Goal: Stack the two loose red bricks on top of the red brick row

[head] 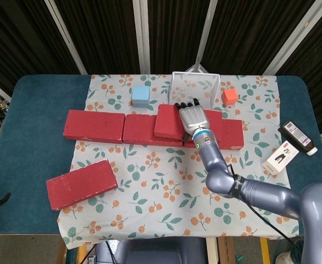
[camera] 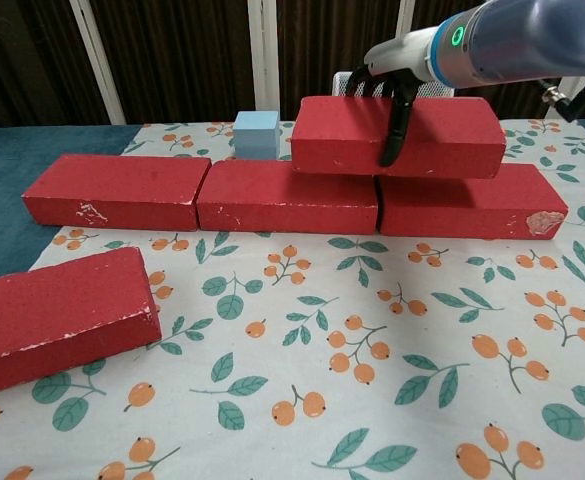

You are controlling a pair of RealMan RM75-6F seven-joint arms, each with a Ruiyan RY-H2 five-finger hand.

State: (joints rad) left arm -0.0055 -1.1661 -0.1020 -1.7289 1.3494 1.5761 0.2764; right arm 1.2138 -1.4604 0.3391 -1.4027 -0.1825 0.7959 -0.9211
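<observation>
Three red bricks form a row (head: 93, 125) (camera: 117, 190) across the floral cloth. My right hand (head: 191, 117) (camera: 397, 70) grips a loose red brick (head: 167, 121) (camera: 442, 135) from above, with one dark finger (camera: 390, 130) down its front face. This brick is held level over the seam between the middle brick (camera: 287, 197) and the right brick (camera: 462, 200), its underside just above the row's top. The other loose red brick (head: 82, 184) (camera: 57, 320) lies at the front left of the cloth. My left hand shows only at the far left edge of the head view.
Behind the row stand a light blue cube (head: 141, 95) (camera: 256, 133), a white wire basket (head: 194, 89) and an orange cube (head: 229, 96). A dark bottle (head: 297, 137) and a white box (head: 282, 157) lie at the right on the blue table.
</observation>
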